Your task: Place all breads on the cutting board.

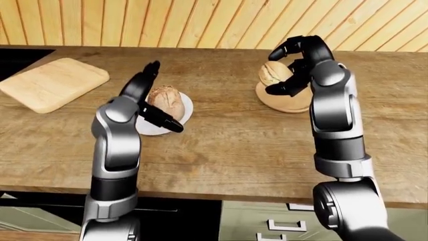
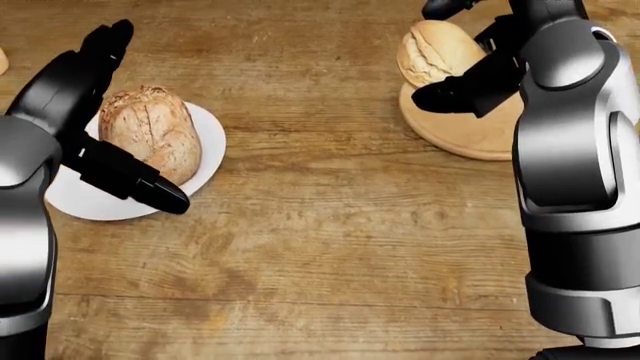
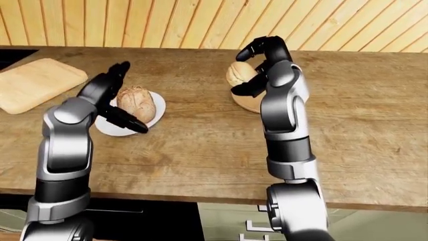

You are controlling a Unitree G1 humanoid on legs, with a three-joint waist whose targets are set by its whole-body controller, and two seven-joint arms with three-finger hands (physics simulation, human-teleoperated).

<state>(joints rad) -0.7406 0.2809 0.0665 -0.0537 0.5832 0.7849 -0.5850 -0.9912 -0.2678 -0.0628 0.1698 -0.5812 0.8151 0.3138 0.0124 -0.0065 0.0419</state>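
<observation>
On the brown wooden counter [image 1: 221,145], the dark crusty brown bread loaf [image 2: 152,132] lies on a round white plate [image 2: 205,139]. The left hand [image 2: 95,112] stands around this loaf with its fingers spread wide, one above and one below it, not closed. At the right, the pale bread roll [image 2: 435,49] is held up above a round wooden plate [image 2: 455,127], and the right hand [image 1: 297,63] grips it between its fingers. The light rectangular wooden cutting board [image 1: 52,83] lies well apart at the left of the left-eye view, with no bread on it.
</observation>
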